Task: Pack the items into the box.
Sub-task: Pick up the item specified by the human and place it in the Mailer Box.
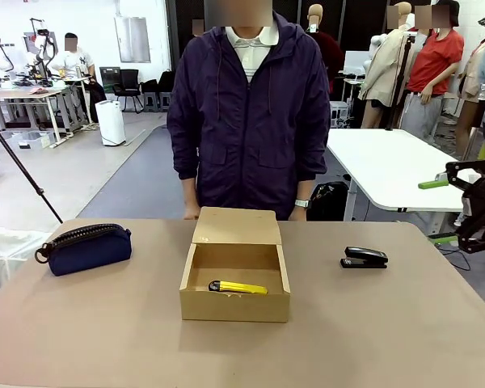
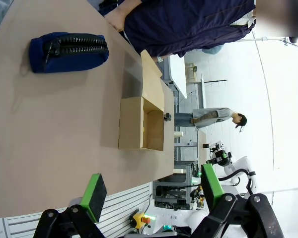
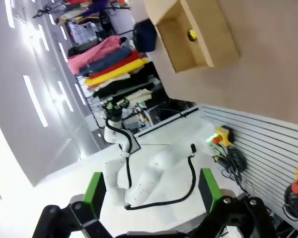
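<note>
The place is a robotics laboratory in a large open hall. The brown table [image 1: 388, 339] has a slotted metal side [image 3: 268, 144] which carries a yellow emergency-stop box [image 3: 220, 135] and cables. Around it stand white work tables [image 1: 388, 162], office chairs [image 1: 129, 85], a tripod [image 1: 20, 166] and a rack of hanging clothes [image 3: 111, 67].

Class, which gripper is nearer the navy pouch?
Left. The left gripper faces the pouch from the left; the right gripper hangs off the opposite table edge, beyond the stapler.
</note>
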`<action>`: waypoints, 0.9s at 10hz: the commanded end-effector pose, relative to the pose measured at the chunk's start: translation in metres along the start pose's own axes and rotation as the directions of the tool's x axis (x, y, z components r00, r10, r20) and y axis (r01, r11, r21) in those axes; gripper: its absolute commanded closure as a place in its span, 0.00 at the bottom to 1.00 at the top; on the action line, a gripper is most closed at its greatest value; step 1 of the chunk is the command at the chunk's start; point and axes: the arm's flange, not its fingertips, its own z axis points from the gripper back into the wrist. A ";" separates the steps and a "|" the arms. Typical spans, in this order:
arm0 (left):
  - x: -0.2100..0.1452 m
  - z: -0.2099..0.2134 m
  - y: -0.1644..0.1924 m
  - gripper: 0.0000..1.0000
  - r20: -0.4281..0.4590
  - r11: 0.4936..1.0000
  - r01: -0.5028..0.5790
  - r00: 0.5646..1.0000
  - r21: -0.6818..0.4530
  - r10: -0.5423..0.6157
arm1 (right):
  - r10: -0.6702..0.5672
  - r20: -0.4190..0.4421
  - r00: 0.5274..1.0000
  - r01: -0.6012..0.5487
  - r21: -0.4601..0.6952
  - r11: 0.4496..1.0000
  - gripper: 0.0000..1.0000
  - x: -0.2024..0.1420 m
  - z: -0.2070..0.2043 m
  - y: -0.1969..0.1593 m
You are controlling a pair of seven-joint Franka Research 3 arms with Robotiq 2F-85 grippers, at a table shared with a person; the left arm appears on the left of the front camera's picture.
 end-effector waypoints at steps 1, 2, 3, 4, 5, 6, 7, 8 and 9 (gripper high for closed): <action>0.000 0.000 -0.002 0.00 0.007 1.000 0.001 1.000 -0.021 -0.001 | -0.001 -0.012 1.000 0.001 -0.022 1.000 0.00 -0.001 0.008 0.005; 0.000 0.000 -0.002 0.00 0.007 1.000 0.001 1.000 -0.021 -0.001 | -0.001 -0.012 1.000 0.001 -0.022 1.000 0.00 -0.001 0.008 0.005; 0.000 0.000 -0.002 0.00 0.007 1.000 0.001 1.000 -0.021 -0.001 | -0.001 -0.012 1.000 0.001 -0.022 1.000 0.00 -0.001 0.008 0.005; 0.000 0.000 -0.002 0.00 0.007 1.000 0.001 1.000 -0.021 -0.001 | -0.001 -0.012 1.000 0.001 -0.022 1.000 0.00 -0.001 0.008 0.005; 0.000 0.000 -0.002 0.00 0.007 1.000 0.001 1.000 -0.021 -0.001 | -0.001 -0.012 1.000 0.001 -0.022 1.000 0.00 -0.001 0.008 0.005; 0.000 0.000 -0.002 0.00 0.007 1.000 0.001 1.000 -0.021 -0.001 | -0.001 -0.012 1.000 0.001 -0.022 1.000 0.00 -0.001 0.008 0.005; 0.000 0.000 -0.002 0.00 0.007 1.000 0.001 1.000 -0.021 -0.001 | -0.001 -0.012 1.000 0.001 -0.022 1.000 0.00 -0.001 0.008 0.005; 0.000 0.000 -0.002 0.00 0.007 1.000 0.001 1.000 -0.021 -0.001 | -0.001 -0.012 1.000 0.001 -0.022 1.000 0.00 -0.001 0.008 0.005; 0.000 0.000 -0.002 0.00 0.007 1.000 0.001 1.000 -0.021 -0.001 | -0.001 -0.012 1.000 0.001 -0.022 1.000 0.00 -0.001 0.008 0.005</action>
